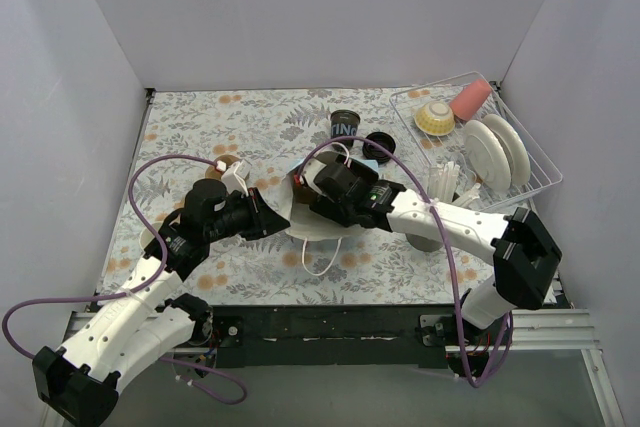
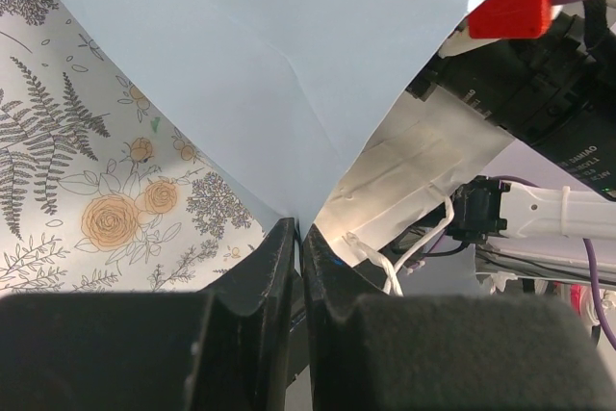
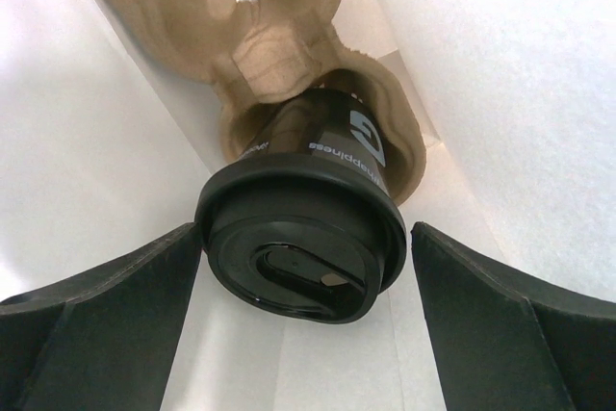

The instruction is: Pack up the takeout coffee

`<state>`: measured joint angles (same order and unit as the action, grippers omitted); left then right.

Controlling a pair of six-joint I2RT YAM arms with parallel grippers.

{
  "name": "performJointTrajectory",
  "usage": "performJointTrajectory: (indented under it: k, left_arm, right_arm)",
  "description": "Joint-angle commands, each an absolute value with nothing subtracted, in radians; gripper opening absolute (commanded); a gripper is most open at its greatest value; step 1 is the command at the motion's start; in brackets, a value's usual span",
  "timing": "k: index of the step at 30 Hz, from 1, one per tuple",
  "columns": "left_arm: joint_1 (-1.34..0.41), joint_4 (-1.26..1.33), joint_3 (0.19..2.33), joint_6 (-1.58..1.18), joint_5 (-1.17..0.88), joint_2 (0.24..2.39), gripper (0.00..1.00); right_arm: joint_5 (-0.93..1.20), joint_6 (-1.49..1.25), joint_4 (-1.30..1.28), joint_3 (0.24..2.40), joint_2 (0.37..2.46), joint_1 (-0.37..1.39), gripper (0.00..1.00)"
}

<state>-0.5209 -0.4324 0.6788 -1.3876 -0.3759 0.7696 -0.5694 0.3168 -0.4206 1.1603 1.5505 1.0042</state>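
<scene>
Top view: I log a black cup (image 1: pixel 345 125) standing on the table (image 1: pixel 200 117), near the dish rack (image 1: pixel 520 172).
Left wrist: left gripper (image 2: pixel 300 238) clenched on the white bag (image 2: pixel 269 74) edge.
Right wrist: right gripper (image 3: pixel 306 230) released, its fingers either side of a lidded cup (image 3: pixel 298 247) seated in a cardboard tray (image 3: pixel 269 55) inside the bag.

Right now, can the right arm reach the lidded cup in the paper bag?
Probably yes: the right gripper is open astride the lidded cup, nothing between, while the left gripper pinches the paper bag open.
</scene>
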Motion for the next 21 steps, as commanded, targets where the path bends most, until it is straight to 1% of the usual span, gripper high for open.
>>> performJointTrajectory:
  k: [1,2,4,8,11,18,21]
  left_arm:
    - [-0.525,-0.433,0.684,-1.382,-0.385,0.765,0.08]
    - [-0.525,-0.433,0.687,-1.382,-0.385,0.765,0.08]
    - [-0.525,-0.433,0.687,-1.381,-0.385,0.767,0.08]
    - [-0.525,-0.433,0.687,-1.385,-0.383,0.761,0.08]
    - [-0.525,-0.433,0.695,-1.382,-0.38,0.764,0.08]
    - [-0.526,-0.433,0.699,-1.379,-0.385,0.776,0.08]
    - [-0.526,-0.426,0.698,-1.379,-0.387,0.779,0.08]
  right_arm:
    - [-0.595,0.296,-0.39,1.166,1.496,1.002,0.94]
    - [-0.595,0.296,-0.39,1.166,1.494,1.002,0.91]
    - [-0.589,0.296,-0.39,1.166,1.49,1.002,0.89]
    - [-0.578,0.299,-0.388,1.167,1.488,1.002,0.97]
    - [-0.554,0.307,-0.38,1.167,1.485,1.002,0.98]
    - [-0.528,0.307,-0.379,1.166,1.474,1.006,0.98]
    - [-0.512,0.31,-0.374,1.158,1.467,1.006,0.94]
